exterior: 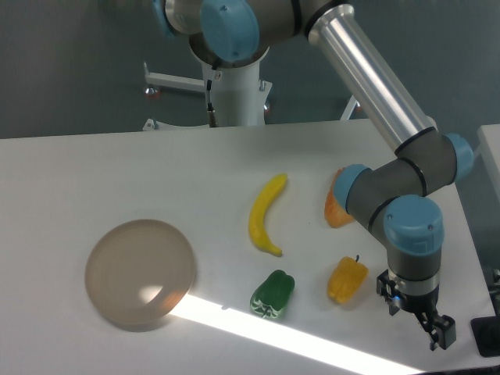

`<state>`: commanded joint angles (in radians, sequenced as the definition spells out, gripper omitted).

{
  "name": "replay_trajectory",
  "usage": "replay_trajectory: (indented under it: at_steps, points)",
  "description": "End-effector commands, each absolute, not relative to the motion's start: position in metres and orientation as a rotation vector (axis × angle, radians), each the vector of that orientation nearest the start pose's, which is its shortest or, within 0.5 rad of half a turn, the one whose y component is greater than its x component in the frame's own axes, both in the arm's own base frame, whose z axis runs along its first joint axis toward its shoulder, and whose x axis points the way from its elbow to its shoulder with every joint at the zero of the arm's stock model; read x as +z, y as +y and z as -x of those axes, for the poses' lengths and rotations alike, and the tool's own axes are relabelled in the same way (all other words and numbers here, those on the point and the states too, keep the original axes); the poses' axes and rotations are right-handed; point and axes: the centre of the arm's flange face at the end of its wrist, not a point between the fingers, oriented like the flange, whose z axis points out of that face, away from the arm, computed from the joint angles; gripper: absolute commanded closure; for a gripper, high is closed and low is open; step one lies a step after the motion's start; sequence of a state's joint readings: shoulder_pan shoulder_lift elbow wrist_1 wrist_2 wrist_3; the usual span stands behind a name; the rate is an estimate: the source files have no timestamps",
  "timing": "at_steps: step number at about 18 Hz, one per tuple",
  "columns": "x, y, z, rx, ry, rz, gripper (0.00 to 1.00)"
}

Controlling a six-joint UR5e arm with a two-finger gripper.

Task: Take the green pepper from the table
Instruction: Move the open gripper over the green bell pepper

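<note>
The green pepper (273, 295) is small, glossy and dark green. It lies on the white table (117, 180) near the front middle, at the edge of a bright sunlit strip. My gripper (415, 320) hangs over the table's front right, well to the right of the green pepper, with the yellow pepper between them. Its two black fingers stand apart with nothing between them, so it is open and empty.
A yellow pepper (347, 280) stands just left of the gripper. An orange-brown bread loaf sits behind it, partly hidden by the arm's wrist. A banana (266, 213) lies behind the green pepper. A round translucent tan dish (141, 273) sits front left. The table's right edge is close to the gripper.
</note>
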<state>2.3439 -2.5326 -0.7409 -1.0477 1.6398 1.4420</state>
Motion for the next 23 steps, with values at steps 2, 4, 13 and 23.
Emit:
replay_trajectory:
  at_steps: [2, 4, 13, 23]
  points:
    - [0.299, 0.708, 0.515, 0.57, 0.955, 2.819, 0.0]
    - [0.302, 0.71, 0.514, 0.579, 0.951, 2.817, 0.0]
    - [0.311, 0.699, 0.51, 0.454, 0.812, 2.789, 0.0]
    - [0.335, 0.664, 0.46, 0.024, 0.325, 2.858, 0.0]
